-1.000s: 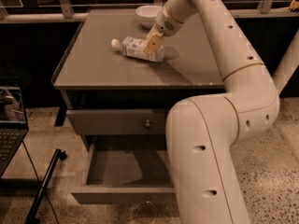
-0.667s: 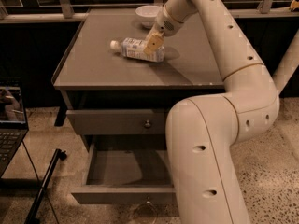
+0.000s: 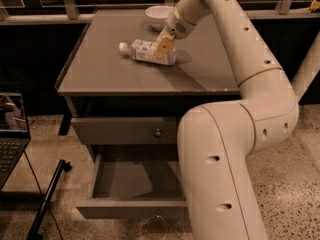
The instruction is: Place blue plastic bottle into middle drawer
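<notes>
The blue plastic bottle (image 3: 142, 51) lies on its side on the grey cabinet top (image 3: 110, 74), its white cap pointing left. My gripper (image 3: 163, 46) reaches down from the upper right and sits over the bottle's right end, touching or nearly touching it. The middle drawer (image 3: 131, 183) is pulled open below and looks empty inside. Its front panel (image 3: 125, 209) faces me. My arm's large lower link (image 3: 220, 174) hides the drawer's right part.
The grey drawer above (image 3: 120, 130) is shut, with a small round knob (image 3: 158, 132). A white bowl (image 3: 158, 13) stands at the back of the cabinet top. A laptop (image 3: 11, 129) and a black pole (image 3: 47, 199) are at left.
</notes>
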### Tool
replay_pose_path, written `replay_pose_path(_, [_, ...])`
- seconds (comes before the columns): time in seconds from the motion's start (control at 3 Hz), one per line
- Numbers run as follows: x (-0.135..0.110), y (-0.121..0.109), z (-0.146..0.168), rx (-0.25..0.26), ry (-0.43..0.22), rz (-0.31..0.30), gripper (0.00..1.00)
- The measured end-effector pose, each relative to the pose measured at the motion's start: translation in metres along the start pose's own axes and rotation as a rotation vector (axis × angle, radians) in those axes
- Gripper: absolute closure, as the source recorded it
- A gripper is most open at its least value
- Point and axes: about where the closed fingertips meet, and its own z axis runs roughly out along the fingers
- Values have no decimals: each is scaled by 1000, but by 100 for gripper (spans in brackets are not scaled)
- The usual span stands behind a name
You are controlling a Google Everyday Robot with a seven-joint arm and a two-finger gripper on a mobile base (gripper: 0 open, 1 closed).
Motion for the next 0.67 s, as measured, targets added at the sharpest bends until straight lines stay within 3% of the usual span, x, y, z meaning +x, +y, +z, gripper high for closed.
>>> replay_pose_path(0.33, [-7,12,-6,-33,-9,-25,100])
replay_pose_path(0.67, [-9,32,-33,-75,-31,-25,100])
